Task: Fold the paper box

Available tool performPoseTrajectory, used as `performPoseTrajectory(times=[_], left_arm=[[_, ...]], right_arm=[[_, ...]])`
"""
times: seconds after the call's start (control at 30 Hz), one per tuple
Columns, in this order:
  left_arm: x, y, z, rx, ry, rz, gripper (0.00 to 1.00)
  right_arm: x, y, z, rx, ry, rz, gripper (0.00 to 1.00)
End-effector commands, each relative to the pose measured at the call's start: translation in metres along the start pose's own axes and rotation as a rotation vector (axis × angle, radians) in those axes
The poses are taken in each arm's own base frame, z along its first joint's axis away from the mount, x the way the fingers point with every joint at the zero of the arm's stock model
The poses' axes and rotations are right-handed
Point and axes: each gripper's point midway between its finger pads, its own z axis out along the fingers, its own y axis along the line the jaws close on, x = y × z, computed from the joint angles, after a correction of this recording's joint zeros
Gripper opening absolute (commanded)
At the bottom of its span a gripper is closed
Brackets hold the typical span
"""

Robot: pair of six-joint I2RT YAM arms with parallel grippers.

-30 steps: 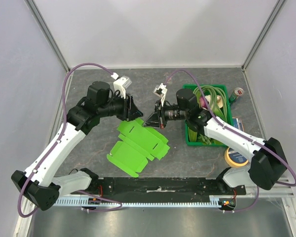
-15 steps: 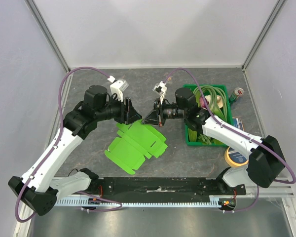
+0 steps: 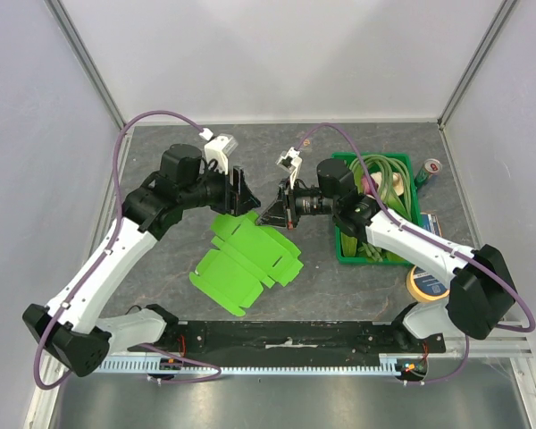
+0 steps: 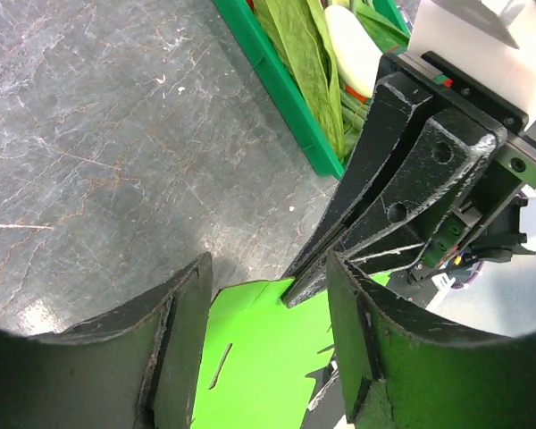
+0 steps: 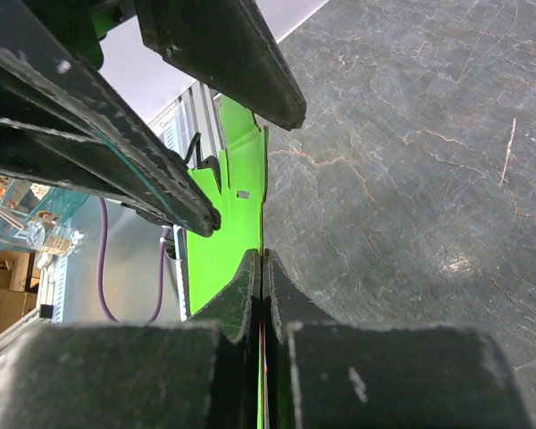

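Observation:
The paper box (image 3: 246,259) is a lime-green flat blank on the table, its far edge lifted. My right gripper (image 3: 273,214) is shut on that far edge; in the right wrist view the fingers (image 5: 250,286) pinch the thin card (image 5: 228,206) edge-on, at my right gripper (image 5: 263,261). My left gripper (image 3: 247,200) is open, close to the right one, over the same far edge. In the left wrist view its jaws stand wide at my left gripper (image 4: 268,268), the green card (image 4: 268,357) lies between them, and the right gripper's fingers (image 4: 375,214) hold the card's corner.
A dark-green crate (image 3: 366,261) of vegetables stands at the right, right behind my right arm, and also shows in the left wrist view (image 4: 286,80). A tape roll (image 3: 426,284), a can (image 3: 431,168) and a blue packet (image 3: 431,223) lie further right.
My left gripper has shifted slightly toward the right gripper. The box's near end has slid a little to the left. The right gripper has kept its hold.

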Motion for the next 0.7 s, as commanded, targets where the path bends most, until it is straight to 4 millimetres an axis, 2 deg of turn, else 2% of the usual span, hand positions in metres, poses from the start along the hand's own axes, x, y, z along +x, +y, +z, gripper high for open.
performPoseTrajectory(times=[0.0,0.13,0.23,0.37,0.53,0.67], left_arm=[[-0.004,-0.008,-0.003,0.039,-0.01,0.032,0.59],[0.004,-0.01,-0.005,0.055,0.004,0.017,0.54],[0.006,-0.017,-0.007,0.088,0.003,-0.014,0.46],[0.011,-0.028,-0.003,0.156,0.013,-0.042,0.4],[0.021,-0.027,-0.003,0.16,0.012,-0.073,0.39],[0.028,-0.027,0.0,0.172,0.024,-0.083,0.41]], right_arm=[[-0.027,0.018,-0.006,-0.032,-0.066,-0.063,0.0],[-0.029,0.014,-0.006,-0.007,-0.081,-0.059,0.0],[-0.031,0.01,-0.004,0.013,-0.096,-0.029,0.0],[-0.037,0.015,-0.004,-0.011,-0.147,0.018,0.0],[-0.04,0.017,-0.001,-0.023,-0.185,0.061,0.0],[-0.042,0.026,-0.001,-0.076,-0.211,0.096,0.0]])
